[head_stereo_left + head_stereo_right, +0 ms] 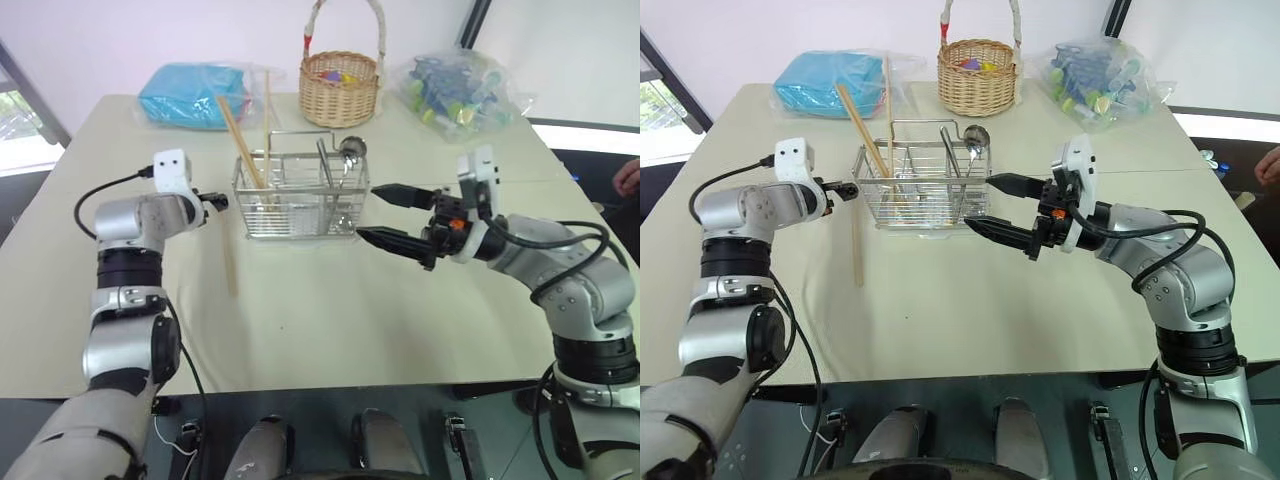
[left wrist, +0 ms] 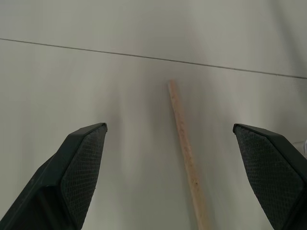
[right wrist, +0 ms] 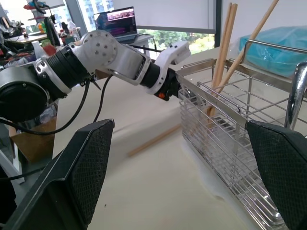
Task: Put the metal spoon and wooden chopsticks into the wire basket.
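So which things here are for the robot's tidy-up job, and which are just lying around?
For the job: wire basket, metal spoon in it, wooden chopsticks in it, one chopstick on the table.
Lying about: wicker basket, blue bag, bag of clips.

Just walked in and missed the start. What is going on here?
A two-armed robot is loading cutlery into a wire basket on the table. The spoon and some chopsticks already stand in it. One chopstick lies flat on the table beside the basket. The left gripper is open with that stick lying between its fingers, not gripped. The right gripper is open and empty beside the basket.
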